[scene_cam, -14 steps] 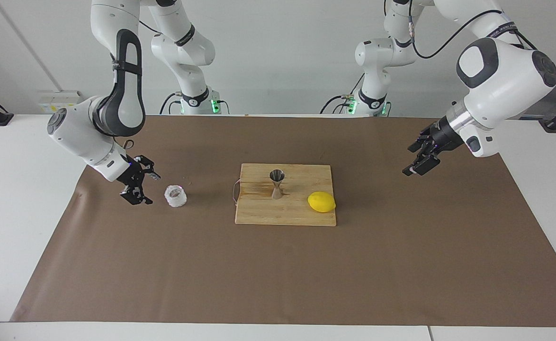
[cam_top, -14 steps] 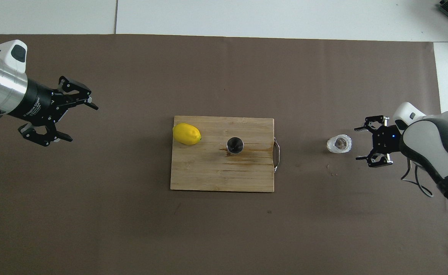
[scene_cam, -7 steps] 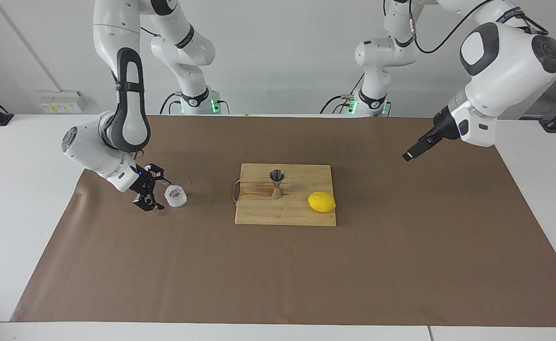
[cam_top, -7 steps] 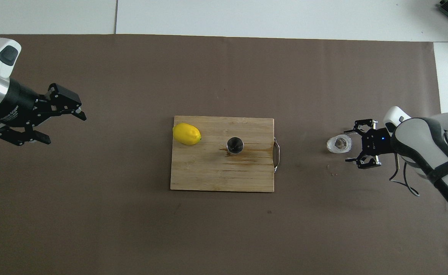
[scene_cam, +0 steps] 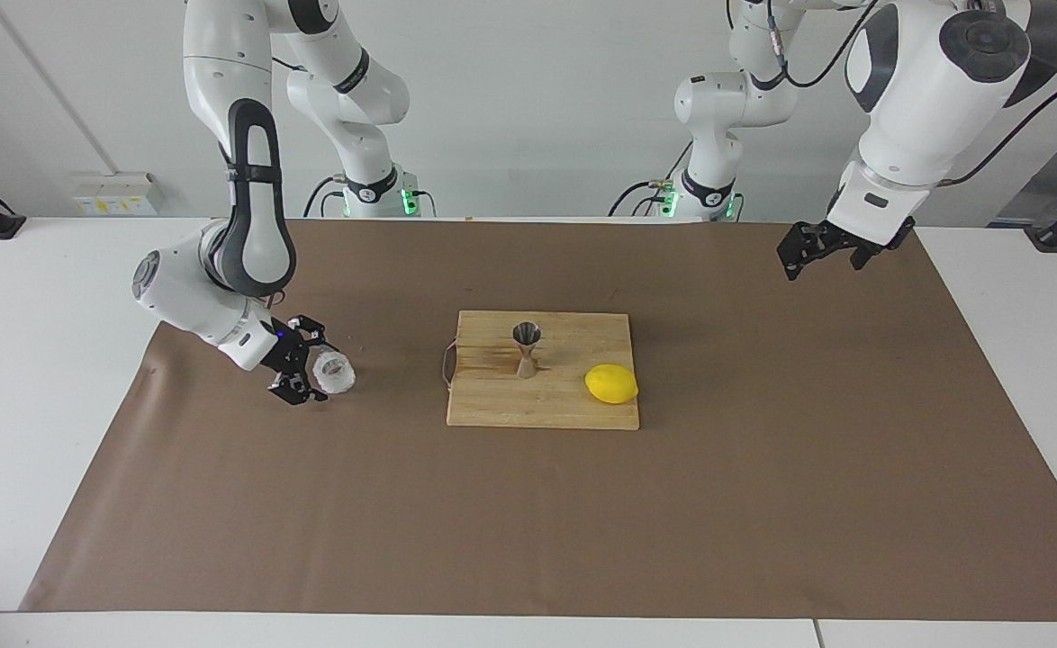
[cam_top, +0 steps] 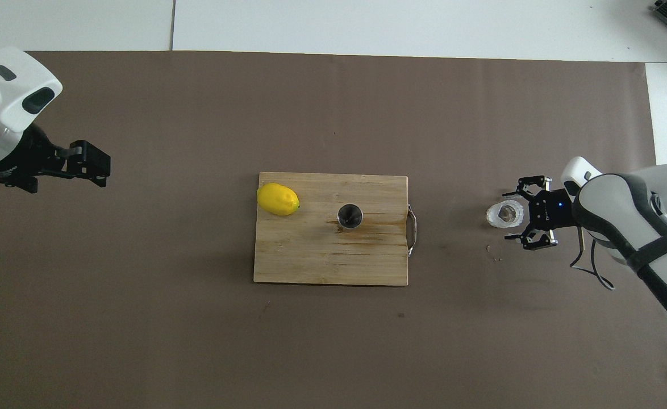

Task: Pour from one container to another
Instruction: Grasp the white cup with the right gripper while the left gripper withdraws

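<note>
Steel jigger unmarked; no lettering

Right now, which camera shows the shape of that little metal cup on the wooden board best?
The facing view: the jigger shows side-on, two cones joined at a narrow waist, upright on the cutting board. The overhead view shows only its round open mouth.

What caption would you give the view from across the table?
Right gripper, open, closes in beside the clear cup; jigger and lemon wait on the board.
</note>
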{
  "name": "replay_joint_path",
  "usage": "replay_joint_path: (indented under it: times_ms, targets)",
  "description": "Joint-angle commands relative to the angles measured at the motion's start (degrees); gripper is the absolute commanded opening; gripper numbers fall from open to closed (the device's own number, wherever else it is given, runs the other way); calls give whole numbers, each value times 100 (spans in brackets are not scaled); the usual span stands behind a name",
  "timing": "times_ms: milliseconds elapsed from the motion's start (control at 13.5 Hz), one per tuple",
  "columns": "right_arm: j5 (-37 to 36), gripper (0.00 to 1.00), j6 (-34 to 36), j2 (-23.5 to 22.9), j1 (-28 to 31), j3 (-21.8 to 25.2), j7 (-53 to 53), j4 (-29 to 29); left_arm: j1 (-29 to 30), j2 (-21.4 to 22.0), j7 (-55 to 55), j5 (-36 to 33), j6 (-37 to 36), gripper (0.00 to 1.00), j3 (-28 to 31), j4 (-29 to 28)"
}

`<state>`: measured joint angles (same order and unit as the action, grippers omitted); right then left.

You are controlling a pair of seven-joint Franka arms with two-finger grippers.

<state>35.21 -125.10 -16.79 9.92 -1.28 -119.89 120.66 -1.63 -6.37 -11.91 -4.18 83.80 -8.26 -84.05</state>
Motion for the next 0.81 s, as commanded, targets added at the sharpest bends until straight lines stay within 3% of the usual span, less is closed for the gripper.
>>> replay_joint_path:
  times_ms: [0, 517, 739]
  targets:
    - [188, 100, -103, 44, -8, -22, -140, 98, 153, -57, 390, 172, -31, 100, 87, 108]
    - [206, 100, -120, 53, -51, -22, -52, 151, 522, -48, 786, 462, 83, 100, 61, 99]
    - [267, 92, -120, 53, -78, -22, -52, 151, 629, -39, 1014, 453, 119, 100, 52, 99]
